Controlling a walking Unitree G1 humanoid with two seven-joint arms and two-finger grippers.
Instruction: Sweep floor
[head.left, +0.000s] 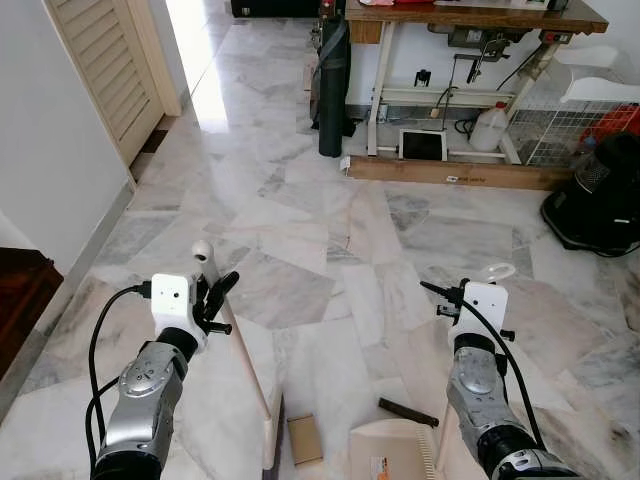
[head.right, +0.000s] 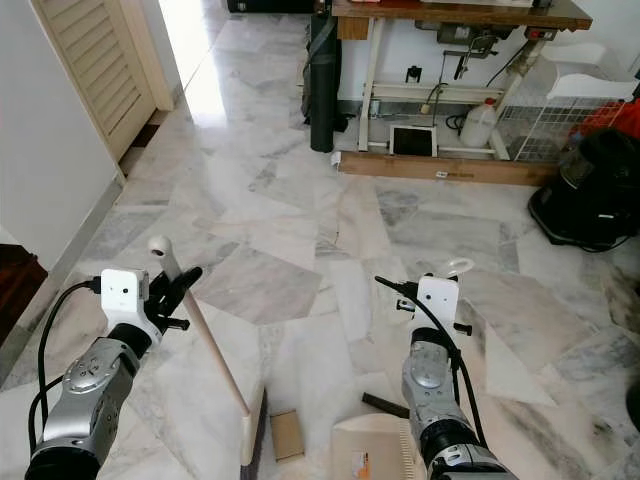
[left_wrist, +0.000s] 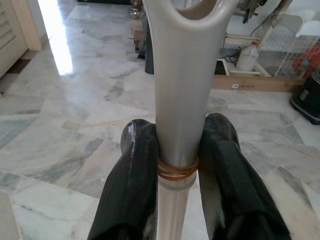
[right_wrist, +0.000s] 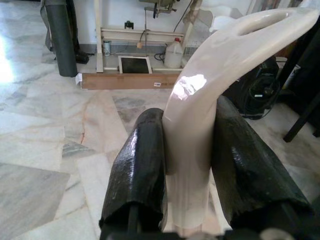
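Note:
My left gripper (head.left: 213, 297) is shut on the pale broom handle (head.left: 240, 345), just below its looped top end (head.left: 202, 250); the wrist view shows both black fingers (left_wrist: 132, 180) pressed against the handle (left_wrist: 180, 100). The handle slants down to the broom head (head.left: 270, 435) on the marble floor (head.left: 300, 220). My right gripper (head.left: 455, 295) is shut on the cream dustpan handle (right_wrist: 200, 125), and the tan dustpan (head.left: 390, 450) rests on the floor below it. A small brown card piece (head.left: 304, 438) and a dark stick (head.left: 407, 411) lie beside the dustpan.
A wooden workbench (head.left: 470, 20) with a white jug (head.left: 490, 128) and a tablet (head.left: 423, 145) stands ahead. A dark rolled mat (head.left: 331, 85) leans at its left. A black appliance (head.left: 605, 195) sits at right, a louvred door (head.left: 105, 60) at left, dark furniture (head.left: 20, 300) at far left.

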